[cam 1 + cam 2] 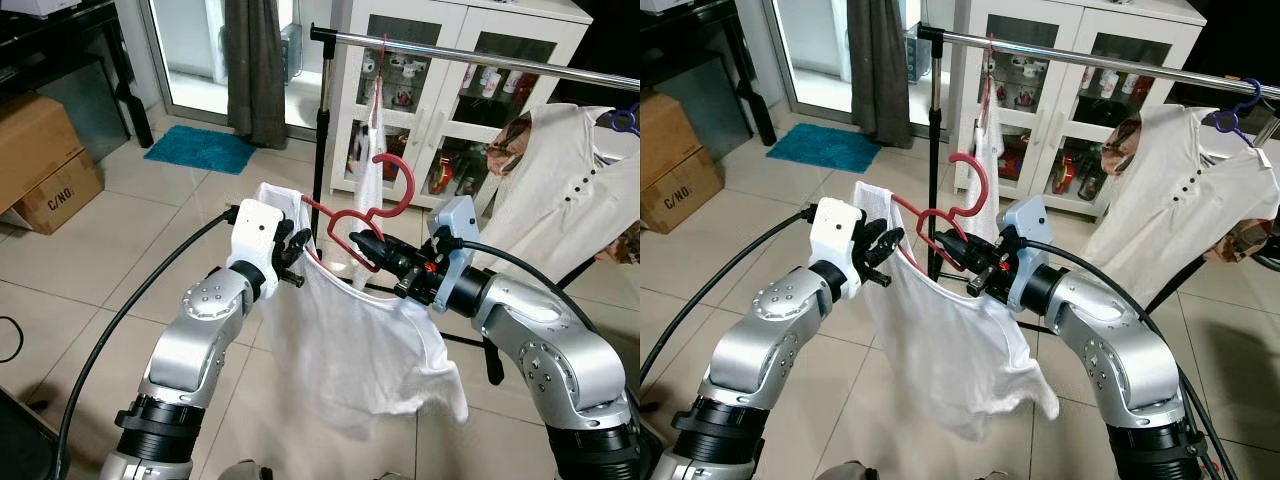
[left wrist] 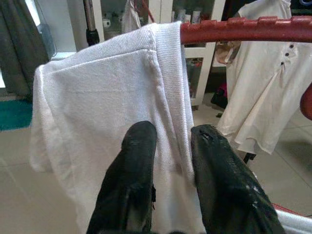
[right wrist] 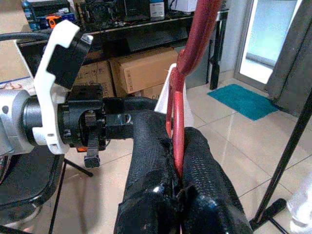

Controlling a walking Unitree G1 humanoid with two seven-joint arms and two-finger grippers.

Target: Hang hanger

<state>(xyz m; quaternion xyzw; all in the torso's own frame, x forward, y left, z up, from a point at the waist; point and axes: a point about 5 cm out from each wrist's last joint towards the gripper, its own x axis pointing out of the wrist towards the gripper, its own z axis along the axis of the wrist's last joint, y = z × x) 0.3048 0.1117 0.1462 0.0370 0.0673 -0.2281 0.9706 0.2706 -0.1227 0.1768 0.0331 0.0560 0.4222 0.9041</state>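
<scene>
In the left eye view, the right gripper (image 1: 362, 243) is pinching the red hanger (image 1: 372, 210) near its middle, just below the hook, which is pointing up toward the clothes rail (image 1: 470, 55) above and beyond it; holding there is probably keeping the hook free to go over the rail. The white shirt (image 1: 360, 340) is draping from the hanger between the two arms, and the left gripper (image 1: 296, 247) is sitting at the shirt's shoulder, seemingly steadying that end so the hanger is not tipping. In the right eye view, a white blouse (image 1: 1180, 215) is already hanging further along the rail, so the free stretch between it and the garment near the upright post (image 1: 934, 150) looks like the likelier spot. In the left wrist view, the left jaws are standing narrowly apart against the shirt's folded edge, and whether they are gripping cloth is hard to tell. In the right wrist view, the right jaws are closing tightly on the hanger's red wire, with cardboard boxes (image 3: 141, 68) lying behind.
</scene>
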